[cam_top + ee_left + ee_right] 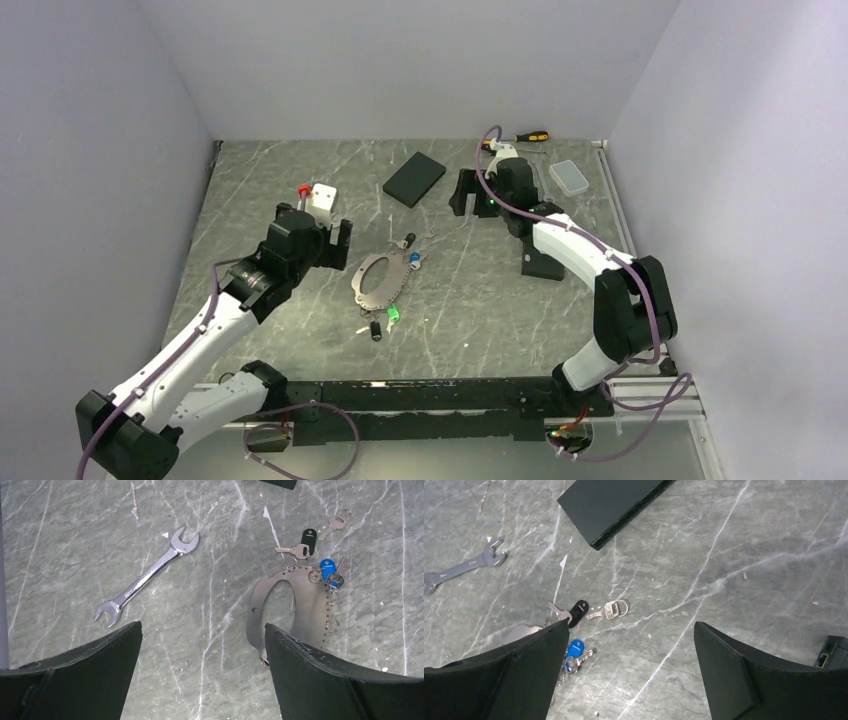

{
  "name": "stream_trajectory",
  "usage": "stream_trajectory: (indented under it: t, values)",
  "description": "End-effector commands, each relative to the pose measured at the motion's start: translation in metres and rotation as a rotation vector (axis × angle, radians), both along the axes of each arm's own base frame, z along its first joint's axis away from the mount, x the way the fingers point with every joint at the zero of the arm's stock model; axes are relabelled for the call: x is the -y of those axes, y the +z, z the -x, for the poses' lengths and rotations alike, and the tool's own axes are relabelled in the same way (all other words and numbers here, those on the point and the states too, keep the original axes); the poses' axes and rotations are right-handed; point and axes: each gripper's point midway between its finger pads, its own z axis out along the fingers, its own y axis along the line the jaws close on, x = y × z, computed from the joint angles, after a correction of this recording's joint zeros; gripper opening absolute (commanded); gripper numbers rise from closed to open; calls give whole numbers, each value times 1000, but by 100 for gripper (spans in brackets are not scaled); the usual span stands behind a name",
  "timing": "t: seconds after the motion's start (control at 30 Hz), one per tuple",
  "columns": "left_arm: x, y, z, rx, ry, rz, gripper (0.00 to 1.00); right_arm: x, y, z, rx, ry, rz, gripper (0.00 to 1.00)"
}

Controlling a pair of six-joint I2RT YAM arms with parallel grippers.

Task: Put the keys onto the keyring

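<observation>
The keyring is a flat silver oval loop with punched holes, lying mid-table; it shows as the keyring right of my left gripper. Keys lie around it: a blue-headed key, a black-tagged key and a plain silver key at its far end. A green key and a black one lie at its near end. My left gripper is open over bare table, its right finger above the loop's edge. My right gripper is open and empty, right of the blue key.
A silver wrench lies left of the keyring. A flat black box sits at the back centre. A screwdriver and a clear plastic case are at the back right. A black device sits under the right arm.
</observation>
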Motion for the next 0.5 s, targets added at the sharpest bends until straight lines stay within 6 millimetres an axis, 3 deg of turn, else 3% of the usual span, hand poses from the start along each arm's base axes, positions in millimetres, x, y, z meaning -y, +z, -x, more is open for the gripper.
stream_trajectory:
  t: [0.0, 0.23, 0.47]
  values:
    - [-4, 26, -4, 77, 26, 32, 97, -5, 33, -6, 116, 29, -9, 100]
    - [-2, 26, -5, 72, 20, 33, 97, -10, 38, -5, 123, 17, 89, 100]
    - [-3, 26, -5, 78, 23, 32, 97, -36, 34, 4, 133, 96, 131, 100]
